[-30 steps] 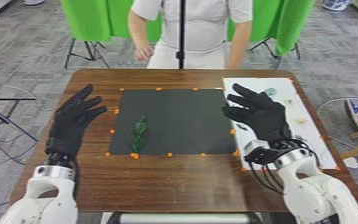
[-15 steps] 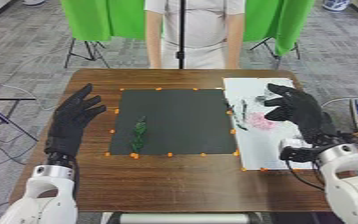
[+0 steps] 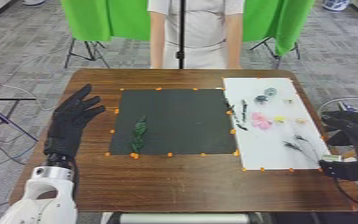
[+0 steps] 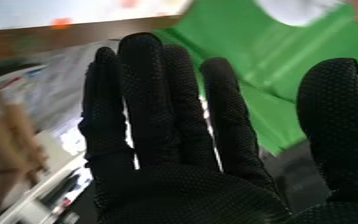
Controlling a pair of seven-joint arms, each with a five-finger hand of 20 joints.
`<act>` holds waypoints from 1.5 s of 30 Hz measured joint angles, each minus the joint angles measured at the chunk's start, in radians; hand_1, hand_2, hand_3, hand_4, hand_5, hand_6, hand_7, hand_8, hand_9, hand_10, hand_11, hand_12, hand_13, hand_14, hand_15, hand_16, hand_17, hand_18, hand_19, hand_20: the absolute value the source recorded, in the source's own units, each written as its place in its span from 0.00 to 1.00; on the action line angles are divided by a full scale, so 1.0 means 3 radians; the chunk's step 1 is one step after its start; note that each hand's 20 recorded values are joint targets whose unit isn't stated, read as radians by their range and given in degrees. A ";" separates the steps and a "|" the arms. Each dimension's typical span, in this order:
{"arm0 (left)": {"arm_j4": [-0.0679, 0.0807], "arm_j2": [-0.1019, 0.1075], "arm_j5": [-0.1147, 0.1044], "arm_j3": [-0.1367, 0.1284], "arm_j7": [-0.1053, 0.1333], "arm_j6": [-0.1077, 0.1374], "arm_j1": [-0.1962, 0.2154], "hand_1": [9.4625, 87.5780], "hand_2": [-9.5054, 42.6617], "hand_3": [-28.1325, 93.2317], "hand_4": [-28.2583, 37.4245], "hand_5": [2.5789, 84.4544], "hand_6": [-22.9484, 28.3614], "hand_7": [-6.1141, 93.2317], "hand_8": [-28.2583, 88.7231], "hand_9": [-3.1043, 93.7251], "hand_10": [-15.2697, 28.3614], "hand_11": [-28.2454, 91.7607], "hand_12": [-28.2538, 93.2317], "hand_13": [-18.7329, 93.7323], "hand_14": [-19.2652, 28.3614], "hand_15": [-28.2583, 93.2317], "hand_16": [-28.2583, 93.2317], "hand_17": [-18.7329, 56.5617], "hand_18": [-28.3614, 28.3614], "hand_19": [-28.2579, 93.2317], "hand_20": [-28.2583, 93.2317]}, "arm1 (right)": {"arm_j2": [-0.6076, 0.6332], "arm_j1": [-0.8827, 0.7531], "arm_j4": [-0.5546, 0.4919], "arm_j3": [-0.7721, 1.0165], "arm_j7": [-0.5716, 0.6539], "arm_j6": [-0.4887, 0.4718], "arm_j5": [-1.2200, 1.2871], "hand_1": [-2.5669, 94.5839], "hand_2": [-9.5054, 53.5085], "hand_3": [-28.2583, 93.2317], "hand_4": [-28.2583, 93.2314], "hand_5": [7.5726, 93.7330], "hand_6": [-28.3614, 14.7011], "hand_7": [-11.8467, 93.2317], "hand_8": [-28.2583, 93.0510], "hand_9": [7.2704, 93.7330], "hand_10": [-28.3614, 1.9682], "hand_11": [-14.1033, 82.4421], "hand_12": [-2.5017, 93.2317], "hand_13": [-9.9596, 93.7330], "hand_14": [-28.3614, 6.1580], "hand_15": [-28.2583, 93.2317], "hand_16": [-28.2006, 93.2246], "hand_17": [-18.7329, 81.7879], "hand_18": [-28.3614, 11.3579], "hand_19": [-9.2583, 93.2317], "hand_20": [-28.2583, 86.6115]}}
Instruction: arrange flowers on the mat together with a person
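Dark mat point(image 3: 193, 122): one green sprig point(image 3: 140, 132), lying lengthwise on its left part. White sheet point(image 3: 269, 158), right of the mat: pink flower point(image 3: 261, 121) about the middle; feathery dark stems point(image 3: 293, 145) toward the near end. Left hand point(image 3: 67, 125): left of the mat, open, empty. Right hand point(image 3: 353, 132): at the table's right side, open, empty. Hazards, as judged: a low sweep leftward could drag the feathery dark stems; a hard pinch could crush the pink flower's petals.
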 measured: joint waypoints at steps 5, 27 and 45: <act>0.0000 0.0004 -0.0001 0.0001 -0.0001 0.0000 -0.0005 0.17 0.32 0.88 0.01 0.40 0.58 0.16 0.18 0.40 0.77 0.42 0.31 0.41 0.95 0.62 0.17 0.13 1.00 0.61 0.30 | 0.0098 -0.0048 0.0066 -0.0103 0.0306 -0.0115 -0.0682 0.30 0.12 0.86 0.03 0.52 0.64 0.37 0.11 0.55 0.46 0.52 0.21 0.65 0.43 0.77 0.32 0.48 0.15 0.85 0.38; 0.0001 -0.0043 0.0015 -0.0024 -0.0098 -0.0005 -0.0040 0.17 0.32 0.88 0.01 0.40 0.58 0.16 0.18 0.40 0.77 0.42 0.31 0.41 0.95 0.62 0.17 0.13 0.99 0.61 0.30 | 0.0224 -0.0104 0.0373 -0.0534 0.0451 -0.0364 -0.1841 0.33 0.07 0.86 0.04 0.58 0.67 0.38 0.10 0.60 0.48 0.53 0.21 0.68 0.47 0.75 0.34 0.50 0.17 0.87 0.34; -0.0001 -0.0067 0.0030 -0.0034 -0.0168 -0.0011 -0.0038 0.17 0.32 0.88 0.01 0.40 0.58 0.16 0.18 0.40 0.77 0.43 0.31 0.41 0.95 0.62 0.17 0.13 0.99 0.61 0.30 | 0.0362 0.0003 0.0511 -0.0891 0.0522 -0.0352 -0.2694 0.56 0.00 0.76 0.00 0.87 0.75 0.35 0.24 0.86 0.63 0.46 0.29 0.82 0.64 0.71 0.38 0.59 0.31 0.89 0.34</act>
